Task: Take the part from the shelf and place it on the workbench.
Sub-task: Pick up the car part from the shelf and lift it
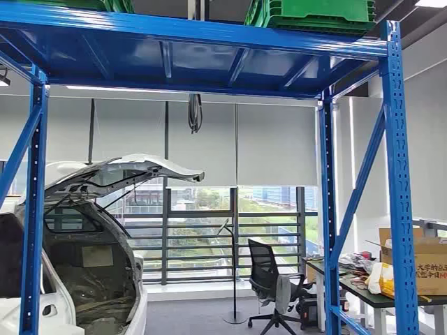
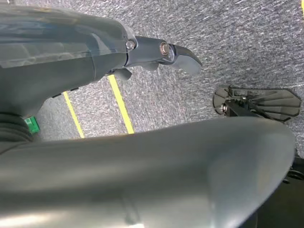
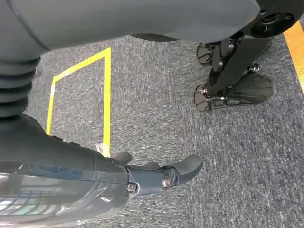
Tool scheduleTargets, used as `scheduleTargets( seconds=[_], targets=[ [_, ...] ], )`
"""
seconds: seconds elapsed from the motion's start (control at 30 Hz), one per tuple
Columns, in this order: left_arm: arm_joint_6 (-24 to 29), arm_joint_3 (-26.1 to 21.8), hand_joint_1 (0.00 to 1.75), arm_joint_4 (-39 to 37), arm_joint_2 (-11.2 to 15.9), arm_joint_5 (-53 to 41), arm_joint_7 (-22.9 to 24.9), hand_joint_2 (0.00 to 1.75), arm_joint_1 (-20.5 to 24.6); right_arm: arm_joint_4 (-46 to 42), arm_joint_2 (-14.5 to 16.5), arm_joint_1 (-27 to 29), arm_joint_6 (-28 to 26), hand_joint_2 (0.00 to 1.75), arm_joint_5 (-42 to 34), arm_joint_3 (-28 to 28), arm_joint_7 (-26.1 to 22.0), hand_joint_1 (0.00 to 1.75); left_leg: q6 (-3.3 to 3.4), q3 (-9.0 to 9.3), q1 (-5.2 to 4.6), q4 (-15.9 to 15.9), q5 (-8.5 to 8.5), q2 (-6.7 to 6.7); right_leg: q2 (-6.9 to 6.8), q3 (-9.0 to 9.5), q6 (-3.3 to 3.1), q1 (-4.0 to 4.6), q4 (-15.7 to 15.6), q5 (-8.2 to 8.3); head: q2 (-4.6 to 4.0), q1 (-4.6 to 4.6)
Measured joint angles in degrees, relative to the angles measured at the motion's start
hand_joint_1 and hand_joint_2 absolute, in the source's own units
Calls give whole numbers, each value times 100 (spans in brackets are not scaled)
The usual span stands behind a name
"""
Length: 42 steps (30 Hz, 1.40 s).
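Both arms hang over the carpet: left hand (image 2: 163,54) and right hand (image 3: 161,175) hold nothing, fingers loosely extended. No part is identifiable; green crates (image 1: 316,14) sit at twelve o'clock on the blue shelf (image 1: 211,42). Risk: reaching blind could strike the frame.

You have one blue shelf (image 1: 398,174) in front of you, with two green crates (image 1: 316,14) on its top deck. Behind it you can count one white car (image 1: 89,244) with its hatch raised, one black chair (image 1: 272,283), one floor lamp (image 1: 234,265) and one cardboard box (image 1: 422,262) on one desk (image 1: 369,289). One coil of cable (image 1: 195,112) hangs from above. Looking down at the carpet, you see one yellow taped square (image 3: 80,95) and two yellow lines (image 2: 120,104).
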<state>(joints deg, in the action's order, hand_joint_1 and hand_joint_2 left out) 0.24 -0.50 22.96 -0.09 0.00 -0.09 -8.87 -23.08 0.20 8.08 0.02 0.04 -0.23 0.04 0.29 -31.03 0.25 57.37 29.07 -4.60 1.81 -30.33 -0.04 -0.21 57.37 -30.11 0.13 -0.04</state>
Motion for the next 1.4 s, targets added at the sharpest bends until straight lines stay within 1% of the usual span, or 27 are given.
scheduleTargets(
  seconds=[0.4, 0.47, 0.63, 0.83, 0.97, 1.2, 1.3, 1.4],
  targets=[
    [0, -3, 0, -1, -1, -7, -3, 175, 2, 0, 0, -1, 0, 175, 8, -4, 0, 0, 0, 0, 0, 0, 0, 0, 0, 0, 0, 0, 0, 0, 0, 0],
    [-4, -55, 0, -1, -2, -58, -22, 175, 18, 3, 0, -17, 0, 175, 73, -76, -1, 0, 0, 0, 0, 0, 0, 0, 0, 0, 0, 0, 0, 0, 0, 0],
    [-70, -483, 0, -3, -3, -385, -177, 175, 124, 47, 8, -127, 30, 175, 529, -657, -43, 0, 0, 1, 0, 0, 0, 0, 0, 2, 0, 0, 0, 0, 0, 0],
    [-158, -1112, 0, -50, -20, -834, -396, 175, 239, 132, 33, -272, 101, 175, 1177, -1429, -179, 0, 0, 0, 0, 0, 0, 0, 0, 0, 0, 0, 0, 0, 0, 0],
    [-213, -1516, 0, -100, -50, -1097, -526, 0, 317, 191, 63, -371, 157, 0, 1551, -1925, -307, 0, 0, -1, 0, 0, 0, 0, 0, 0, 0, 0, 1, 0, 0, 0],
    [-286, -2289, 0, -208, -119, -1616, -792, 0, 464, 265, 110, -612, 383, 0, 2126, -2891, -730, 0, 0, -2, 0, 0, -1, 0, 0, 3, 0, 0, 1, 1, 0, 0],
    [-310, -2635, 0, -255, -143, -1860, -912, 0, 531, 102, 148, -759, 570, 0, 2233, -3125, -1022, 0, 1, -1, 0, 0, -2, 0, 0, 4, 1, 0, 1, 2, 0, 0],
    [-327, -2964, 0, -303, -174, -2087, -1008, 0, 589, -260, 204, -890, 730, 0, 2233, -3227, -1286, 0, 1, -1, 0, 1, -2, 0, -1, 4, 2, 0, 2, 3, 0, 0]
  ],
)
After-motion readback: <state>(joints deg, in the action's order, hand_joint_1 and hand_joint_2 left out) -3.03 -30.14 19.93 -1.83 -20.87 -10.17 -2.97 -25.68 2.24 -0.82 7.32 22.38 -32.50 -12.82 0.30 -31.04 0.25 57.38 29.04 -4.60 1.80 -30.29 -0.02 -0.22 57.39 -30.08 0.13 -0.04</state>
